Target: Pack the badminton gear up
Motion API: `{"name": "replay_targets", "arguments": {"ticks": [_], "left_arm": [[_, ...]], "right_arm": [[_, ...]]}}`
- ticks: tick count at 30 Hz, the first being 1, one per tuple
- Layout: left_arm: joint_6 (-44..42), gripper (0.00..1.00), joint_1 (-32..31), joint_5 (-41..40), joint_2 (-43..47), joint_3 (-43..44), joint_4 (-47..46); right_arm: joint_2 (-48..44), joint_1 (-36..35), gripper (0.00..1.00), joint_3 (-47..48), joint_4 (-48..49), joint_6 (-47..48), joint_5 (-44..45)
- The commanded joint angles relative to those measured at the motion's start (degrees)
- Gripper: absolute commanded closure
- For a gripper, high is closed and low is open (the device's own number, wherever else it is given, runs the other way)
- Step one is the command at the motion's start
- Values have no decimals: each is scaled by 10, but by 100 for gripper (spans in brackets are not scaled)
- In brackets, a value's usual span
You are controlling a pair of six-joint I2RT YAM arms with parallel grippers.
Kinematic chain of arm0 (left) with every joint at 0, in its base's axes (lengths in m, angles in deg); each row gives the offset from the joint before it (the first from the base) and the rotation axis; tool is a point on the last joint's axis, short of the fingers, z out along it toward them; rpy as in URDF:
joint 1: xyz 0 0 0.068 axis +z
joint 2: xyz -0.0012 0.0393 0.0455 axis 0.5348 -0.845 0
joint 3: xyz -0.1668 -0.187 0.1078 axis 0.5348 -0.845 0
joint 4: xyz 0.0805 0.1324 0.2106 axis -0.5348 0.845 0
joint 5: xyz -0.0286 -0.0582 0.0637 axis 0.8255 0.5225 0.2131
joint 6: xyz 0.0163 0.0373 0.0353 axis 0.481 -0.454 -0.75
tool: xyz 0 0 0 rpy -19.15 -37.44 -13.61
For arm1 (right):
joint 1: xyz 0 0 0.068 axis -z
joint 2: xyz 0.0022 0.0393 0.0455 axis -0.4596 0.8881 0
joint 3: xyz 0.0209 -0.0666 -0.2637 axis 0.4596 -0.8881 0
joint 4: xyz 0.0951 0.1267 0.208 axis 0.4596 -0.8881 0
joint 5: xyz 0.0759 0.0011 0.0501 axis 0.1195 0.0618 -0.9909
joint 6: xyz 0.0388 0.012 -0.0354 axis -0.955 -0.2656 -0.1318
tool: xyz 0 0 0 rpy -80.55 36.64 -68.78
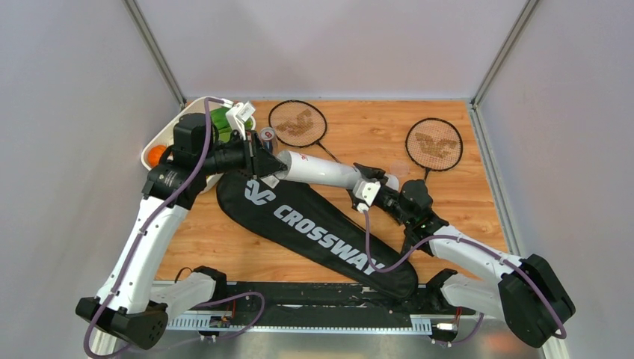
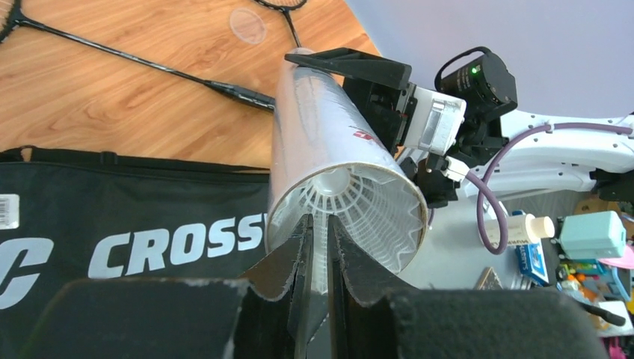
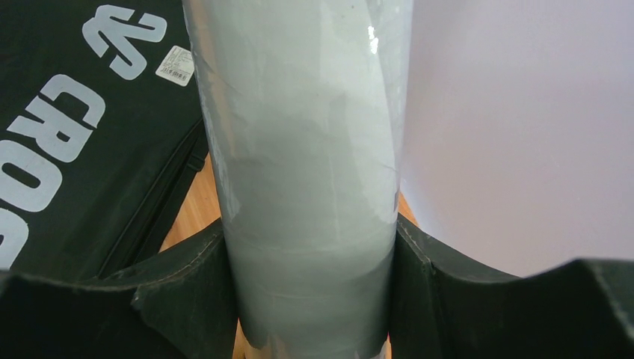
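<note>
Surface: wooden counter (image 1: 478,194), grey walls closing it in.
White tube (image 1: 321,170): being held tilted over the black bag (image 1: 314,224), spanning from one pincer to the other.
Right pincer (image 1: 371,185): clamping the tube's far end, fingers pressing on both sides.
Left pincer (image 2: 320,224): sitting at the tube's open mouth, fingers nearly together, pinching the skirt of a shuttlecock (image 2: 359,206) lodged inside.
Rackets (image 1: 297,123) (image 1: 434,144): both lying on the counter beyond the tube.

white tube (image 1: 321,170) bars centre, room between rackets (image 1: 297,123)
</note>
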Motion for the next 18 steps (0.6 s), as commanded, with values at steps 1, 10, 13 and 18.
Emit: {"name": "replay_targets", "arguments": {"ticks": [1,10,13,18], "left_arm": [[6,81,-22,-12,-6,-6,-41],[5,81,-31,-64,-29,-4,-28],[6,81,-46,-77,-41,-9,-30],[26,81,-64,-93,-41,-31,-56]], "right_arm": [[-9,-3,57,28,21,-7,-10],[-7,-8,58,32,15,1,-4],[-5,-14,58,34,10,14,11],[1,-23,59,42,4,24,27]]}}
